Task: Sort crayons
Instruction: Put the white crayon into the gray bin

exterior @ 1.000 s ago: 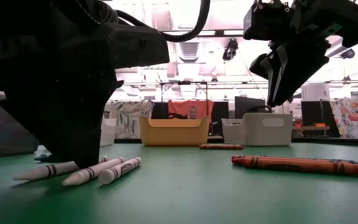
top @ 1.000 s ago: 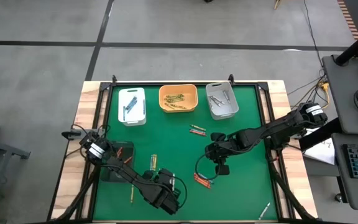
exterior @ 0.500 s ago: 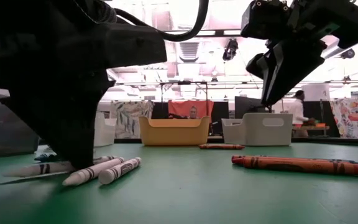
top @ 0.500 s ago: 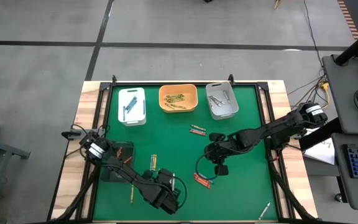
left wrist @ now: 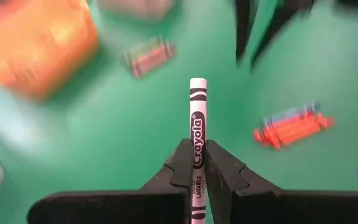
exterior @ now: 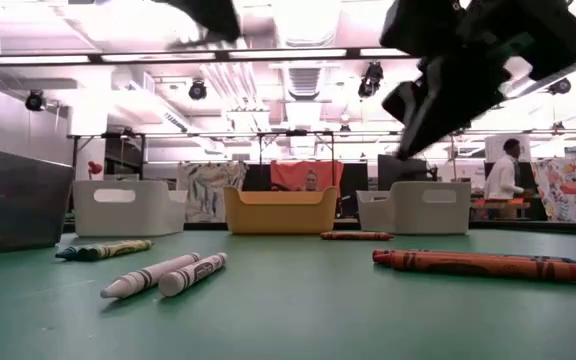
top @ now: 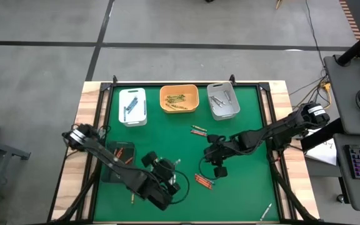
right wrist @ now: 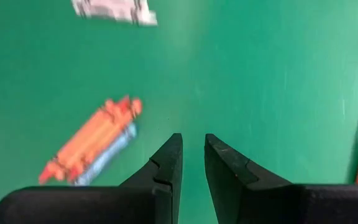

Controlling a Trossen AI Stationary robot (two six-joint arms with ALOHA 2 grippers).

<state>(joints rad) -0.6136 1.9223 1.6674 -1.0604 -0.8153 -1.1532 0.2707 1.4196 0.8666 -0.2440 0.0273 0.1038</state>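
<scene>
Left claw (left wrist: 197, 163) – clamps white crayon (left wrist: 197, 121) | right claw (right wrist: 192, 163) – narrow, empty | trays blurred

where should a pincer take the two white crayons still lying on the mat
One at a time, from straight above, at mid-length across the barrel: the white crayons lie flat, side by side with a small gap between them, so the jaws should straddle only the outer one.

I count three trays (top: 133, 106) along the table's far edge: white, orange, grey. Two white crayons (exterior: 164, 275) lie near its front edge.
</scene>
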